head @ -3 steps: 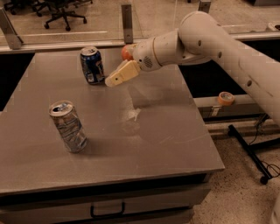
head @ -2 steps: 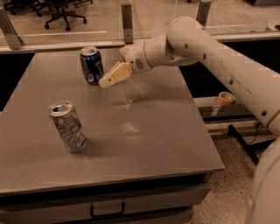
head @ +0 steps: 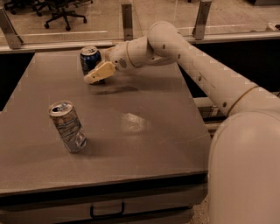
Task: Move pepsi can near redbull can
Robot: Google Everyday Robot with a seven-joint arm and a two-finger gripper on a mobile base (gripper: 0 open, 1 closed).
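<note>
**A:** Where is the pepsi can (head: 89, 58) found, and why is the tool (head: 97, 73) held there?

**B:** The pepsi can is seen upright at the far left part of the surface (head: 148, 148), close to the back edge. The tool is held low against the can's right, near side, overlapping its lower half in the camera view. It is judged to be lined up for a grasp at mid-height, so that the can can be carried upright. The tool is still mostly open, but whether it is closing or already gripping cannot be told, and contact with the can cannot be confirmed either.

**A:** And the redbull can (head: 68, 127)?

**B:** It is placed toward the front left of the surface, well apart from the pepsi can, and appears slightly tilted in the view. The task is therefore judged to be at the grasping step, with the carry not yet done.

**A:** Is anything found in the way?

**B:** Only bare surface is seen between the two cans, so no obstacle is expected along a straight path. The redbull can itself is slim and tall and could be tipped if approached too closely. The arm (head: 197, 65) is stretched across from the right. Beyond the surface, partition posts (head: 127, 19) and office chairs (head: 61, 13) are visible, and a drawer handle (head: 107, 211) is seen below the front edge. None of these is near the path.
</note>
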